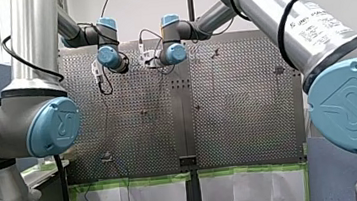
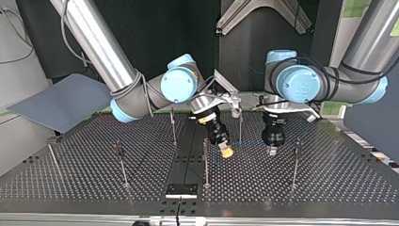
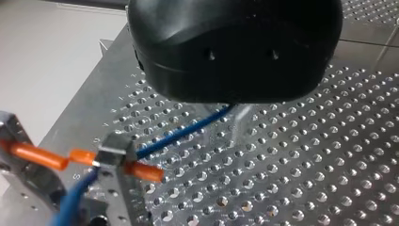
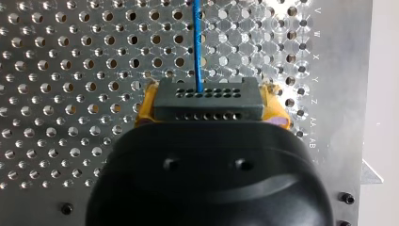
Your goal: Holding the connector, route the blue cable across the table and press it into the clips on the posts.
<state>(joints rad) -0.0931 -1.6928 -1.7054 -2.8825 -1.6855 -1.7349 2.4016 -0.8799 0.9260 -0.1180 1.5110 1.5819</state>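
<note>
While the yellow-padded fingers of my right gripper clamp the dark grey perforated connector block, the thin blue cable trails low over the perforated metal worktop, beneath my left gripper, whose grip cannot be told. Slack could snag a slim metal post. No containers show.

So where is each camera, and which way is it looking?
Front view: behind and above my shoulders, looking over the perforated table; my left arm at left, my right arm at right.
Top view: across the table, facing me; my right pincer at its left, my left pincer at its right.
Left wrist view: on my left wrist, past its black pincer, at the blue cable.
Right wrist view: on my right wrist, at the connector between my yellow pads.
Both wrist views share connector and cable.
</note>
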